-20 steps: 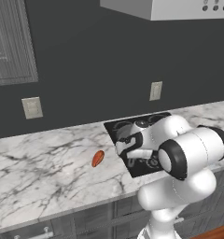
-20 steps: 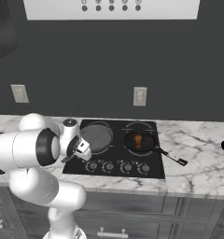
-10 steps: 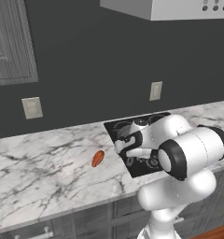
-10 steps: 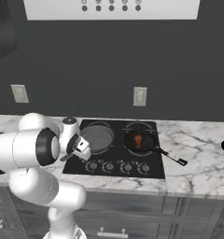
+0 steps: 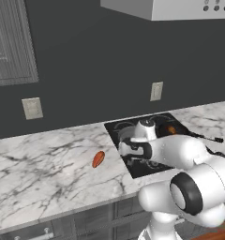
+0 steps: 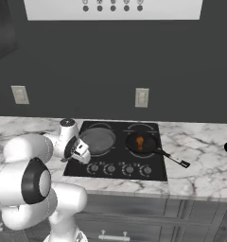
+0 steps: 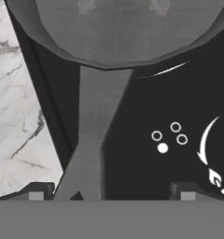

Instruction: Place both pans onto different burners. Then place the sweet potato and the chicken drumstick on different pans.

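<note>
Bulbous white arm (image 6: pixel 25 156), dark joint discs

Flat, even rendered light — soft shadows, no glare — with slightly coarse, blocky detail.

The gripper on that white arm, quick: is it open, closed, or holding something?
Gripper: open, holding nothing. Its fingers stand wide apart on either side of the grey pan's handle, not closed on it.

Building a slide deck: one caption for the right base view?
Gripper at the grey pan handle; drumstick in the black pan on the cooktop.
</note>
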Controlling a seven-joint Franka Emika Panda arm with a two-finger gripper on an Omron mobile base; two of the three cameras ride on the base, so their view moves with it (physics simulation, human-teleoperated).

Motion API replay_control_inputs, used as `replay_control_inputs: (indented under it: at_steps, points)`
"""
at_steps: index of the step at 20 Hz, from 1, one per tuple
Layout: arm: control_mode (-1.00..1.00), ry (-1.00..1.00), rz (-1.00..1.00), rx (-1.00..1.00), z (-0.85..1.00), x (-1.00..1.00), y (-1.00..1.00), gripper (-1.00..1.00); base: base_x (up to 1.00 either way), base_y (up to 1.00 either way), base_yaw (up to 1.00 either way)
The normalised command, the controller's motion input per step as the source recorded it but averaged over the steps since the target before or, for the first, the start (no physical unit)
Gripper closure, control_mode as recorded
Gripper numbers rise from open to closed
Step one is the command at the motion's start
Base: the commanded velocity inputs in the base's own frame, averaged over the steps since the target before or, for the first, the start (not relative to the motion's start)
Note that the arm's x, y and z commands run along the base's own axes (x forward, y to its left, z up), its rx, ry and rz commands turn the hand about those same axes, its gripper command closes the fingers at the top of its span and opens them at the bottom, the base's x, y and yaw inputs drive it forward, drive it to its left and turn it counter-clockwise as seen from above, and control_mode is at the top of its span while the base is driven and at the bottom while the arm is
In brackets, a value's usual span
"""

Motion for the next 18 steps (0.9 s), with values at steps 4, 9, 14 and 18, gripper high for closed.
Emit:
replay_control_inputs:
  at_steps: [4,9,14,18]
  points:
    - [-1.00,-0.10,0.13,0.00,0.94,-0.16,0.01,-1.00,0.00,0.00,0.00]
    - [-1.00,-0.03,0.16,0.00,0.96,-0.07,0.15,-1.00,0.00,0.00,0.00]
    - [-1.00,-0.02,0.11,-0.07,0.20,-0.48,0.57,-1.00,0.00,0.00,0.00]
    - [-1.00,-0.15,0.06,-0.03,0.09,-0.36,0.70,-1.00,0.00,0.00,0.00]
